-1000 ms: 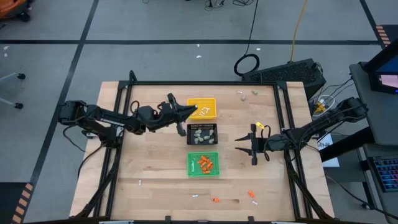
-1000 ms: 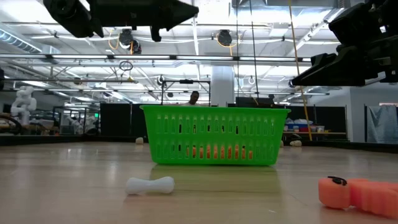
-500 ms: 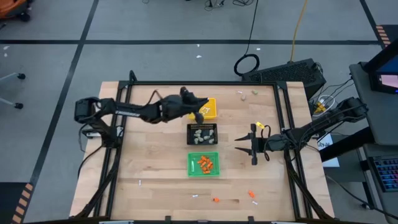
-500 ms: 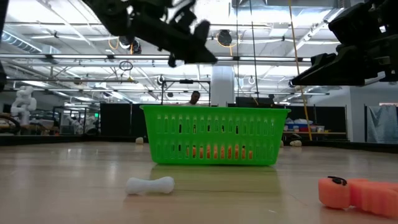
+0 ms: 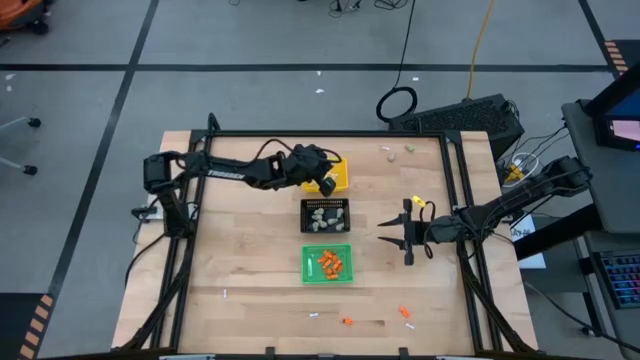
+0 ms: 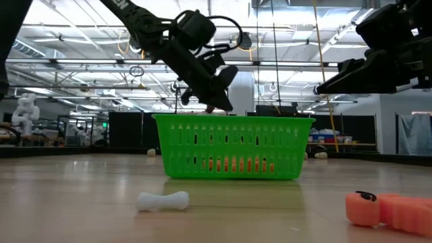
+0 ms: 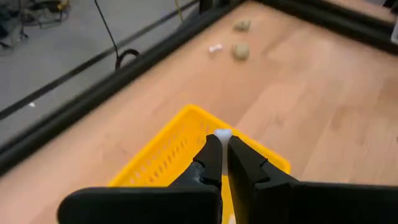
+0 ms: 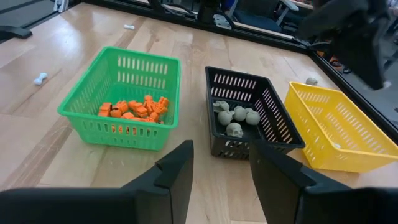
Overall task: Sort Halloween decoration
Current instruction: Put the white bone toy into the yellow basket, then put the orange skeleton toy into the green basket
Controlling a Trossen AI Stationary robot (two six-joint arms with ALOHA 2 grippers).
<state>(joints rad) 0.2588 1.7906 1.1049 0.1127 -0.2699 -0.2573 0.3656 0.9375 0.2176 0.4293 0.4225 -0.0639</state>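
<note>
My left gripper (image 5: 325,183) hangs over the yellow tray (image 5: 338,165) at the far middle of the table. It is shut on a small white piece (image 7: 222,133) of the Halloween decoration. The black tray (image 8: 272,103) holds beige-grey lumps (image 8: 238,118), and the green tray (image 8: 93,93) holds orange bits (image 8: 134,107). My right gripper (image 8: 219,163) waits open at the table's right, facing the trays with nothing between its fingers. Loose pieces lie on the wood: a white stick (image 6: 163,200) and an orange bit (image 6: 388,209) near the front. My left gripper pinches the white piece between its two fingertips; only the piece's end (image 7: 222,132) shows past the tips. The fingers slant down from the table's left. The piece is lifted clear, above the yellow tray's inside.
Two beige lumps (image 7: 240,51) and a white stick (image 7: 215,48) lie at the far right corner. More small pieces (image 5: 405,313) lie near the front edge. A black frame rail (image 5: 320,133) runs round the table. Bare wood lies at the left and between the trays and my right gripper.
My left gripper has swung toward the table's right over the yellow tray and come down. It has tipped from level to slanting downward and has stayed shut on the white piece.
</note>
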